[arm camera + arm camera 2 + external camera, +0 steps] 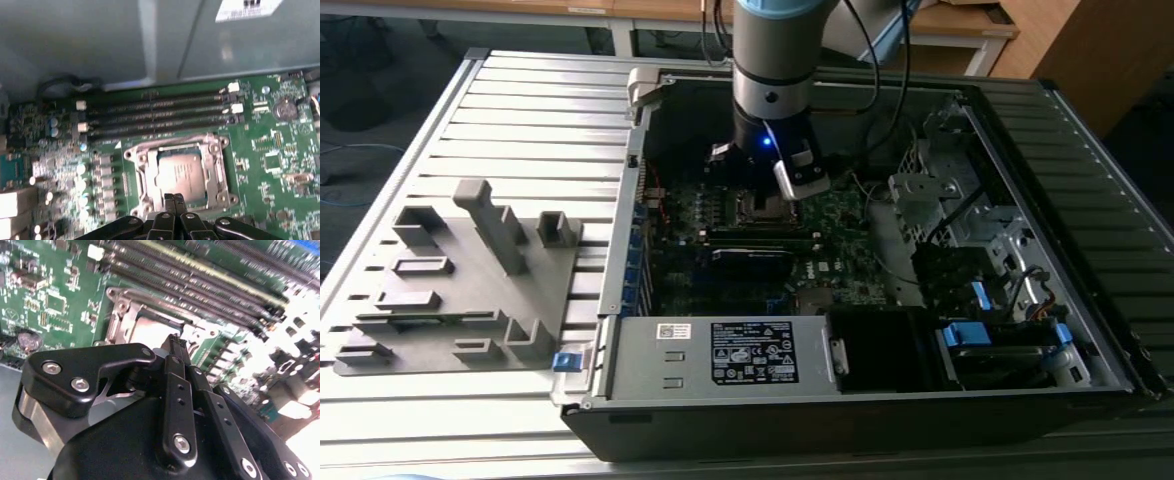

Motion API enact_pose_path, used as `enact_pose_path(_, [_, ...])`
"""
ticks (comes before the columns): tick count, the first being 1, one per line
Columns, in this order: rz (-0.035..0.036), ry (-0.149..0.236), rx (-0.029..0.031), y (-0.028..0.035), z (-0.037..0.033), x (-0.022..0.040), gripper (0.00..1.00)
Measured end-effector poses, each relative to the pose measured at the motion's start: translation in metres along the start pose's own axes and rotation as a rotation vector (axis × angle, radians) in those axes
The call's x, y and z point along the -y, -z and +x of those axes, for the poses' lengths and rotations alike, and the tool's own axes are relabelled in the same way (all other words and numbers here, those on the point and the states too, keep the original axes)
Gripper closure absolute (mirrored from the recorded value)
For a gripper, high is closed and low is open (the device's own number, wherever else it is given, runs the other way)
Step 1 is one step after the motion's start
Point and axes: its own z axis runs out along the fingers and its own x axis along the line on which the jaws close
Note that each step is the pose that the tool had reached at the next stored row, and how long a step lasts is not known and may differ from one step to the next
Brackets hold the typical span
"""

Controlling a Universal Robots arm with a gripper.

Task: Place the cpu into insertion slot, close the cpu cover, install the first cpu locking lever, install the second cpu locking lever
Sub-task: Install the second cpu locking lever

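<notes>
In both wrist views the cpu [181, 173] [150, 331], with its dull grey metal top, lies flat in the insertion slot [145, 186] on the green motherboard. The shiny silver cpu cover [216, 172] [122, 315] lies down around it as a frame. My gripper [173, 198] [175, 340] hangs just above the socket's near edge, its black fingers pressed together with nothing between them. In the exterior view the arm reaches down into the open computer case, and the gripper [765, 198] is over the socket [761, 208]. I cannot make out the locking levers.
Long black memory slots [160, 117] run beside the socket. A silver-grey labelled power supply box [720, 355] fills the case's front. Drive cages and cables [961, 220] crowd the exterior view's right. A grey fixture plate [454, 280] lies on the slatted table at the exterior view's left.
</notes>
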Motion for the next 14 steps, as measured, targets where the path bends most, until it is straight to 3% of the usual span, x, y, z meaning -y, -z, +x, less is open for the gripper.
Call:
enact_pose_path(5, [0.0070, 0.000, 0.0006, -0.0020, -0.0062, -0.0095, 0.89])
enact_pose_path(9, [0.0113, 0.001, 0.0010, -0.0023, -0.0105, -0.0107, 0.89])
enact_pose_path(14, [0.0121, 0.001, 0.0011, -0.0023, -0.0108, -0.0107, 0.89])
